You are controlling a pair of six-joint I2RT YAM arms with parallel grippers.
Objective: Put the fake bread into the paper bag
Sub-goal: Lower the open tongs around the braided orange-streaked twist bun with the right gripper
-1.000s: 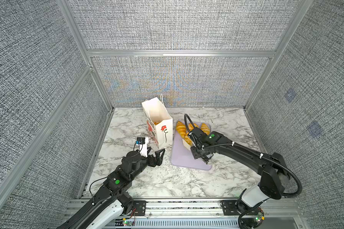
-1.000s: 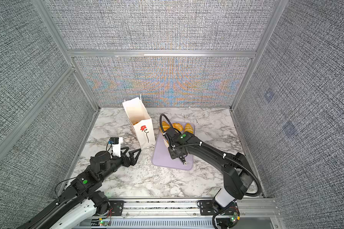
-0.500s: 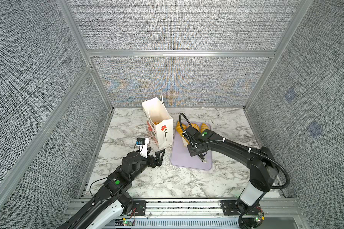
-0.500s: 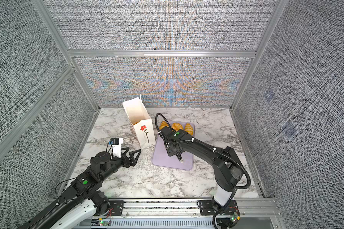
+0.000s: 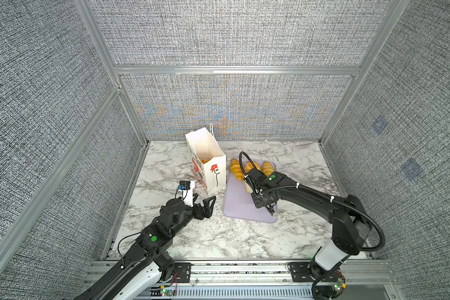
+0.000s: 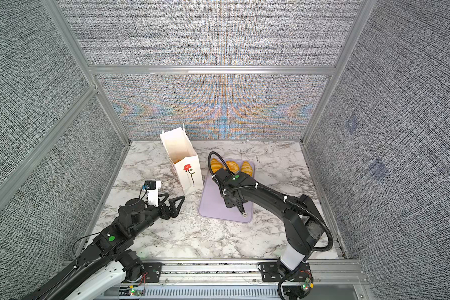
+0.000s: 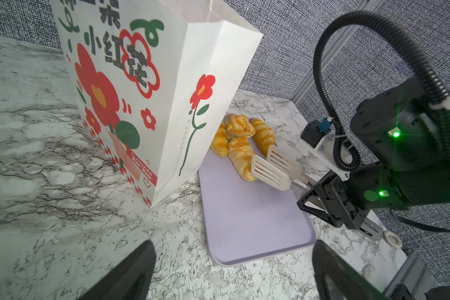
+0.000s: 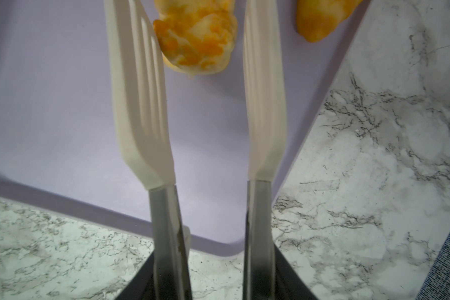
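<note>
Standing upright on the marble tabletop (image 5: 218, 239), the paper bag (image 5: 208, 161) has its mouth open upward; just beside it, a lavender tray (image 5: 238, 207) carries four pieces of fake bread (image 5: 235, 168) grouped at its far end. The right claw (image 5: 263, 201) pinches the metal handles of white slotted tongs (image 7: 270, 168), whose blades stand parted on either side of the braided loaf (image 7: 240, 155). The left claw (image 6: 172, 201) is spread wide and empty, low over the tabletop near the bag's base.
</note>
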